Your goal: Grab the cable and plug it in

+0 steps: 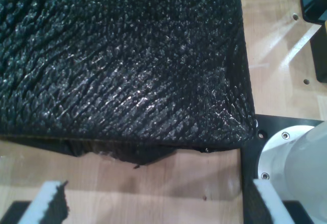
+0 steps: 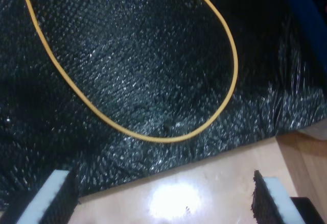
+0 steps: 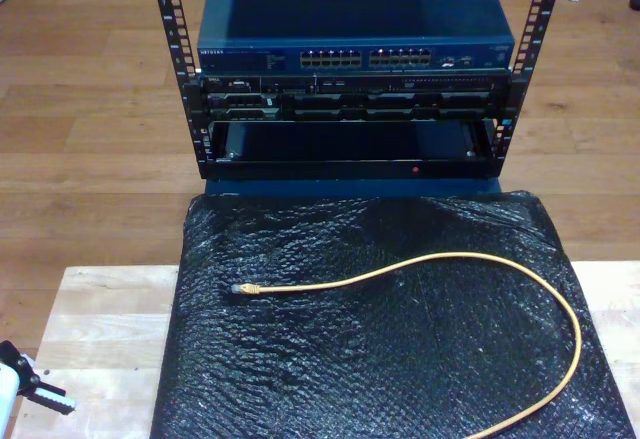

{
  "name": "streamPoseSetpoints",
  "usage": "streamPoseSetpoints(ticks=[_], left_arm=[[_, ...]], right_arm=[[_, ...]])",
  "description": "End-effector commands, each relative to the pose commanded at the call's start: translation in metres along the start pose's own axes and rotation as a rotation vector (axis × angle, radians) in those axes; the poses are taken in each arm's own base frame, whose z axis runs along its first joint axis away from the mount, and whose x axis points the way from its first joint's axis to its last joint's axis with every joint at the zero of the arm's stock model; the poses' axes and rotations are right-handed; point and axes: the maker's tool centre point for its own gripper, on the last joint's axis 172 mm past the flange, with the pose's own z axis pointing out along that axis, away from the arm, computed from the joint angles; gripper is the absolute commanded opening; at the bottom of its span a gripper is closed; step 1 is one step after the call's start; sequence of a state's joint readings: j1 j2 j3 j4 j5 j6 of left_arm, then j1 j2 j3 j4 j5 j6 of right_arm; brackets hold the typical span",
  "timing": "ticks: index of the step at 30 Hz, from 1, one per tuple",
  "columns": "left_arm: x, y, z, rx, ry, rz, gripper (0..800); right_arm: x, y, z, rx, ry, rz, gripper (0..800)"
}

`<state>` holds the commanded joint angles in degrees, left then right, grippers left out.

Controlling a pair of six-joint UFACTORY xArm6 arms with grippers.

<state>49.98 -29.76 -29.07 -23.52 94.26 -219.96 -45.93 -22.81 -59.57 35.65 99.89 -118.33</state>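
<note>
The orange-yellow cable [image 3: 440, 257] lies loose on a black bubble-wrap mat [image 3: 380, 359]. Its small clear plug [image 3: 243, 288] rests toward the exterior view's left, and the cord sweeps round in a wide loop to that view's right. My second gripper [image 2: 161, 175] is open, hovering over the mat's edge a short way from the cable's loop [image 2: 153, 138], with nothing between its fingers [image 2: 51, 198]. My first gripper [image 1: 156, 183] is open too, over bare wood beside a corner of the mat [image 1: 127, 55], holding nothing.
Behind the mat stands a black rack [image 3: 350, 109] carrying a blue network switch [image 3: 355, 19] with rows of ports [image 3: 355, 59]. A white arm base [image 1: 296, 152] sits next to the mat's corner. Part of an arm [image 3: 20, 384] shows at the exterior view's lower left, over the wooden table [image 3: 110, 319].
</note>
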Motion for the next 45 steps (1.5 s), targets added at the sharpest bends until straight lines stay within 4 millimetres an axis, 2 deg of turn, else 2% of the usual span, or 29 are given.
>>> streamPoseSetpoints(ticks=[4, 14, 17, 23, 27, 31, 39, 45], left_arm=[[0.0, 0.0, 0.001, -0.001, 0.001, 0.0, 800], [-0.001, 0.001, 0.004, -0.013, 0.017, -0.008, 800], [-0.002, 0.001, 0.004, -0.012, 0.015, -0.008, 800], [-0.003, 0.0, 0.004, -0.009, 0.012, -0.009, 800], [-0.004, -0.001, 0.004, -0.008, 0.011, -0.009, 800], [-0.004, -0.001, 0.004, -0.008, 0.011, -0.009, 800], [-0.005, -0.001, 0.003, -0.005, 0.007, -0.009, 800], [-0.005, -0.001, 0.003, -0.005, 0.007, -0.01, 800]], right_arm=[[0.014, 0.003, 0.005, 0.015, 0.001, 0.008, 796], [0.03, 0.002, 0.018, 0.052, -0.001, -0.005, 796], [0.036, 0.008, 0.023, 0.046, -0.01, -0.011, 796], [0.067, 0.03, 0.055, 0.028, -0.059, -0.035, 796], [0.092, 0.032, 0.078, 0.043, -0.069, -0.049, 796], [0.108, 0.035, 0.106, 0.052, -0.084, -0.054, 792], [0.111, 0.038, 0.171, 0.042, -0.265, -0.08, 792], [0.131, 0.031, 0.215, 0.04, -0.319, -0.082, 780]])
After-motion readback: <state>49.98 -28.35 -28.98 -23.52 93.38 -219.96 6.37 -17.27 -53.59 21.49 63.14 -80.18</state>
